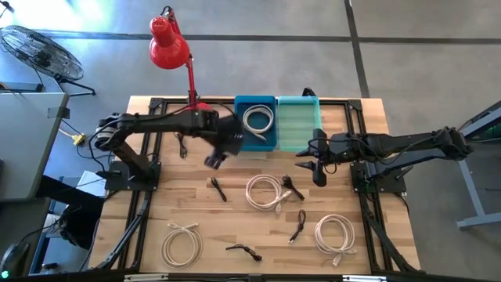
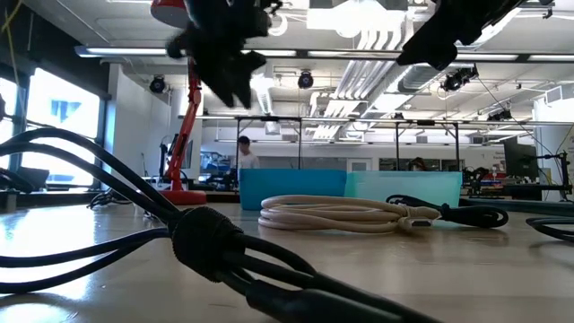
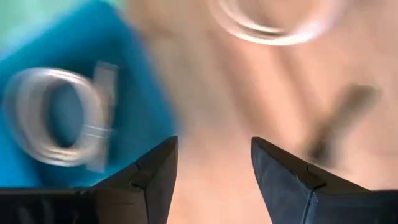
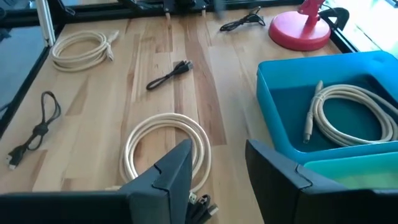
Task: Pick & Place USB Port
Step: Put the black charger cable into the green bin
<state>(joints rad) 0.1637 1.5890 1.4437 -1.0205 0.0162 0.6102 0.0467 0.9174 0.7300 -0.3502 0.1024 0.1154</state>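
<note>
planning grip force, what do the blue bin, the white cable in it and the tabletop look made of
Blue bin: likely moulded plastic, smooth, even colour, rounded rim.
White cable: looks like a rubbery or vinyl jacket, matte cream, holding a soft coil.
Tabletop: wood planks, visible grain and seams, light sheen.

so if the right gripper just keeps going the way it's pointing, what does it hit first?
Probably the white coiled cable on the table just ahead of the open right gripper. The blue bin sits off to one side of that line, holding another white cable. Depth is uncertain.
</note>
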